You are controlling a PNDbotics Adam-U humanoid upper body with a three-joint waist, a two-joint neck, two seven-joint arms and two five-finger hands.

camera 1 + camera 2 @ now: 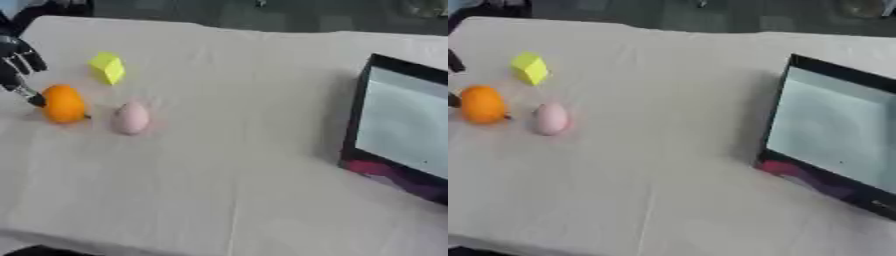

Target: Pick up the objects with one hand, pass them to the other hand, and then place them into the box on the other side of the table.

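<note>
Left eye view: the left hand (pixel 17 62), fingers spread apart and holding nothing, reaches in at the table's (pixel 236 165) left edge, one fingertip touching the orange fruit (pixel 64 103). A pink egg-shaped object (pixel 131 118) lies just beside the fruit, a yellow block (pixel 108 67) behind them. Right eye view: the black-rimmed box (pixel 833 135) stands at the table's right edge, well apart, with bare cloth between.

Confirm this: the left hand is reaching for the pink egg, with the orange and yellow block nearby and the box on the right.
Not quite. In the left eye view the left hand is at the orange, not the pink egg, which lies untouched beside it. The yellow block and the box are as stated.
</note>
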